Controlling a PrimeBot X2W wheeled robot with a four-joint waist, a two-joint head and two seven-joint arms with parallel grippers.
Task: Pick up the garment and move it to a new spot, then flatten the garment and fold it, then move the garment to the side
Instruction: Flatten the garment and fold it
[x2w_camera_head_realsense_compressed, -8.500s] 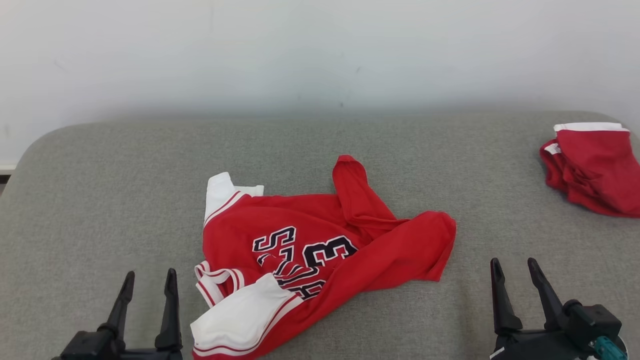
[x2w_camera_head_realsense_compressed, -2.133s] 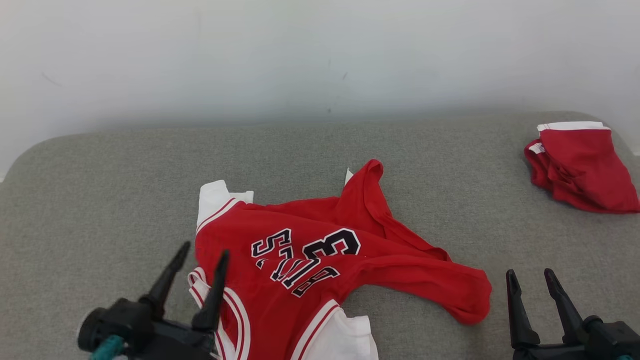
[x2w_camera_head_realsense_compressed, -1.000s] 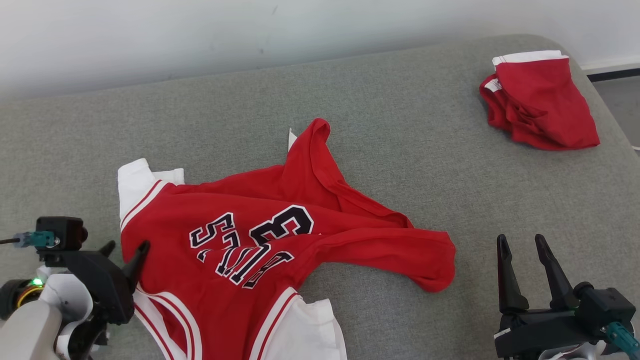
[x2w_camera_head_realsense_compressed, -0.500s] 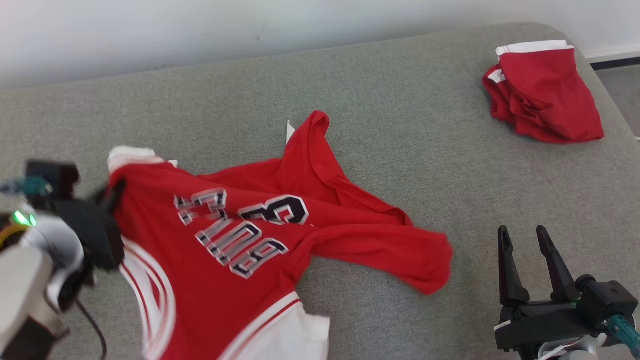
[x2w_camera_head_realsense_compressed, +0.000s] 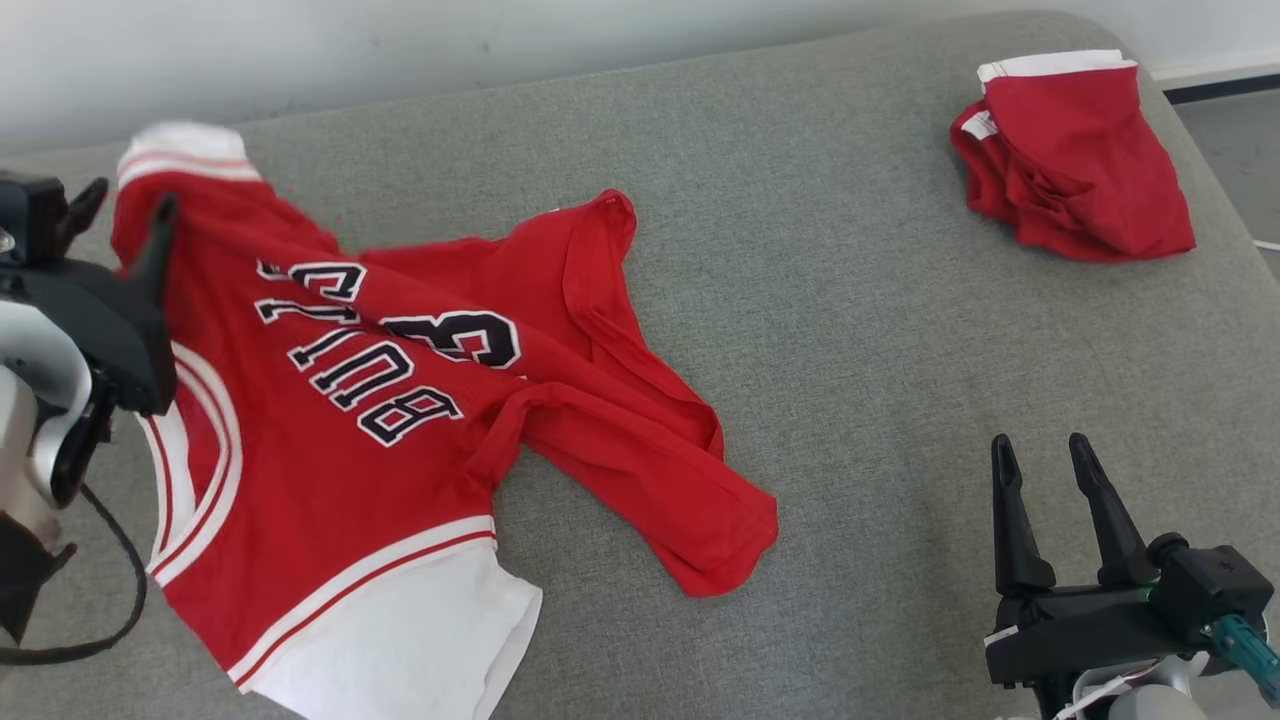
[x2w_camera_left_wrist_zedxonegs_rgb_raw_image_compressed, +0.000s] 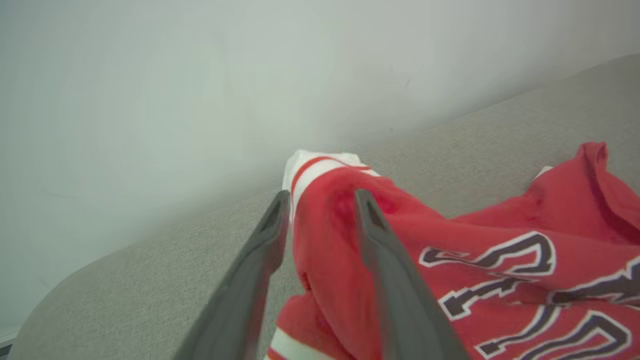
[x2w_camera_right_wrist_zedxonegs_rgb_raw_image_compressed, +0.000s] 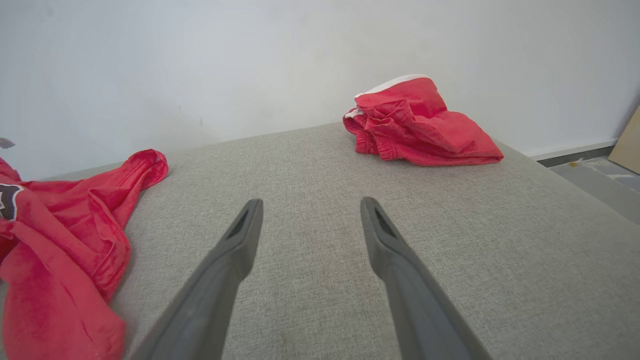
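The garment (x2w_camera_head_realsense_compressed: 350, 420) is a red jersey with white sleeves and dark lettering, spread over the left half of the grey cushion (x2w_camera_head_realsense_compressed: 850, 350). My left gripper (x2w_camera_head_realsense_compressed: 125, 200) is at the jersey's far left shoulder, near its white cuff. In the left wrist view its fingers (x2w_camera_left_wrist_zedxonegs_rgb_raw_image_compressed: 321, 195) stand apart, and a raised fold of the garment (x2w_camera_left_wrist_zedxonegs_rgb_raw_image_compressed: 450, 235) lies between them. My right gripper (x2w_camera_head_realsense_compressed: 1040, 442) hovers open and empty over bare cushion at the lower right. The right wrist view has the gripper (x2w_camera_right_wrist_zedxonegs_rgb_raw_image_compressed: 311, 201) well right of the garment's red hem (x2w_camera_right_wrist_zedxonegs_rgb_raw_image_compressed: 60, 225).
Crumpled red shorts (x2w_camera_head_realsense_compressed: 1075, 160) with a white band lie at the cushion's far right corner, also in the right wrist view (x2w_camera_right_wrist_zedxonegs_rgb_raw_image_compressed: 420, 125). A pale wall runs behind the cushion. Floor (x2w_camera_head_realsense_compressed: 1235, 130) shows past the right edge. A black cable (x2w_camera_head_realsense_compressed: 120, 600) loops under my left arm.
The head camera has shifted. My left gripper closed on the jersey's shoulder, dragged it up and toward the far left, and its fingers have since parted. The right gripper has moved a little.
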